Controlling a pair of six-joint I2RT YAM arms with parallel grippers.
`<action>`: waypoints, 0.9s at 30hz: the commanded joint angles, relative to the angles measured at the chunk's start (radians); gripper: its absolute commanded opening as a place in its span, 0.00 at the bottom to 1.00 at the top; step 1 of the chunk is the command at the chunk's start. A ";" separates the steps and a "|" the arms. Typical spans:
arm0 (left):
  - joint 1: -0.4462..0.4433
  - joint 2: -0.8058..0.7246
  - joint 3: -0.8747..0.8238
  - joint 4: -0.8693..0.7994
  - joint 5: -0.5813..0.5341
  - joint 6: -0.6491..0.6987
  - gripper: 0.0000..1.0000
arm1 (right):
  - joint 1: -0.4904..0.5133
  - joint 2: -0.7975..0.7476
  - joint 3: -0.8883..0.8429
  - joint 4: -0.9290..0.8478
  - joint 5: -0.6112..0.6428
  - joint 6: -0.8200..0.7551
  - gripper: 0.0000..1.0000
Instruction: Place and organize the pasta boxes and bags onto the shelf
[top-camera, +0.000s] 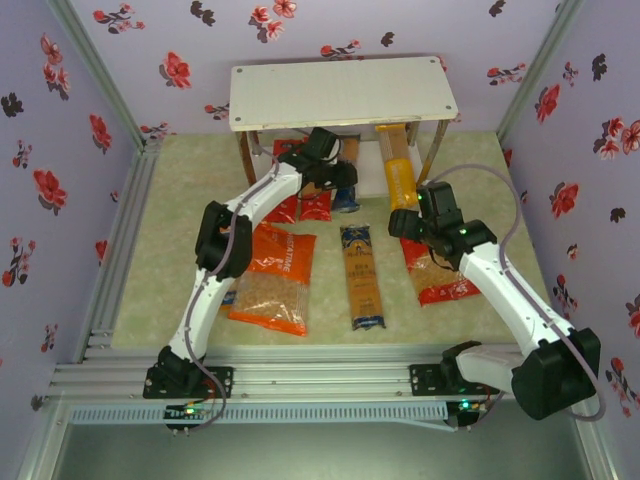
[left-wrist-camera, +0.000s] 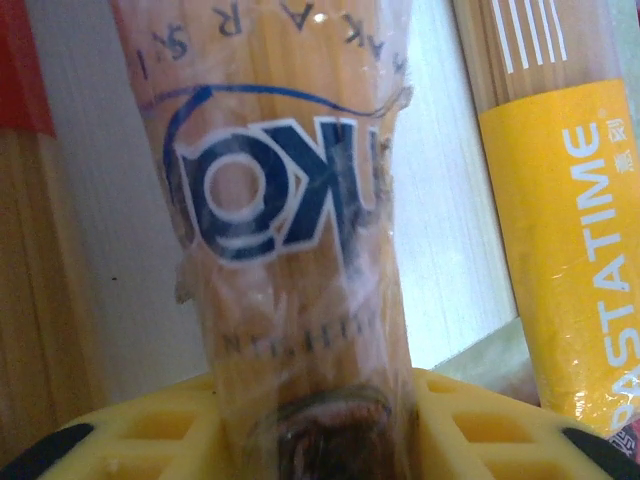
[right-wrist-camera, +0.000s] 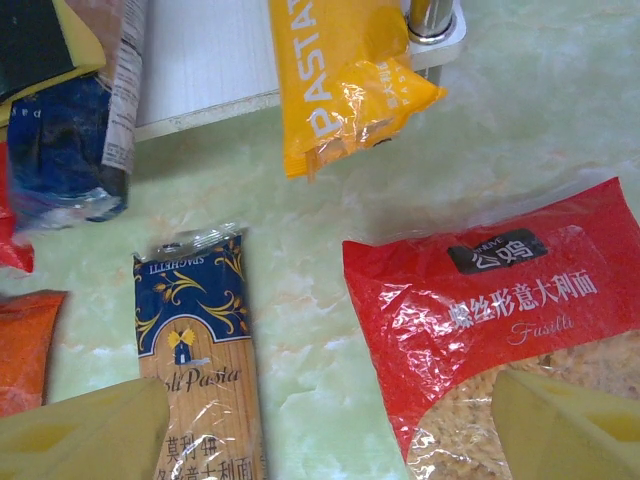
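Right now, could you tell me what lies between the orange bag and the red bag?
The tan-and-blue spaghetti pack, touching neither orange bag nor red bag, in the top view.

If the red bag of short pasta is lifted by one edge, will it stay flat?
The red bag would probably sag: its film is wrinkled and the pasta behind its window looks loose, so it may slide to the low end. The glossy plastic could be slippery. It lies flat, so rolling seems unlikely.
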 joint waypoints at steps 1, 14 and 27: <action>0.012 -0.007 0.065 0.092 -0.003 0.007 0.45 | -0.005 -0.024 0.015 0.008 0.005 -0.011 0.85; 0.011 -0.017 0.028 0.158 0.018 -0.037 0.51 | -0.005 -0.031 0.006 0.004 0.005 -0.006 0.85; 0.012 -0.118 -0.089 0.205 -0.020 0.008 0.53 | -0.006 -0.027 0.005 0.026 -0.041 0.014 0.85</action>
